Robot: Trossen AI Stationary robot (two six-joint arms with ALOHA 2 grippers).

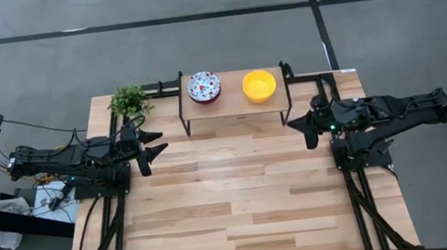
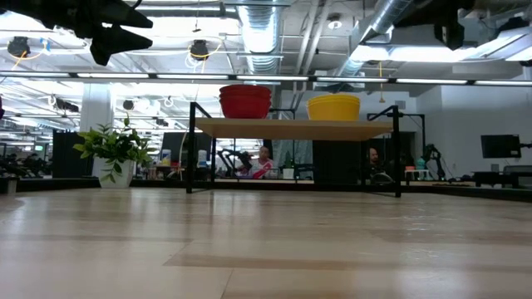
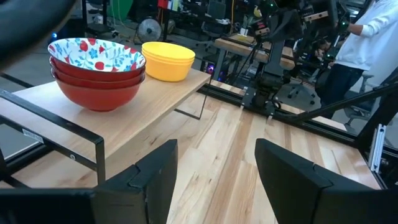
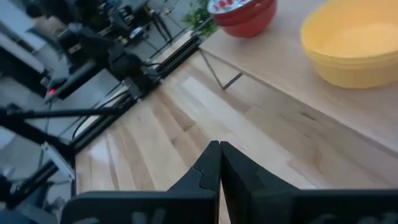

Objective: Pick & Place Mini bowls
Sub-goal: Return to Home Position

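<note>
Beside shelf [image 1: 234, 109]: L gripper [image 1: 159, 142] half open, empty; R gripper [image 1: 291, 123] pinched, empty.

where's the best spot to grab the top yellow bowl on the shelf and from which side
Take the top yellow bowl by its rim, coming down from above with one finger inside and one outside. It sits nested in the other yellow bowls on the shelf, so only the rim stands free. The right gripper is nearest.
</note>
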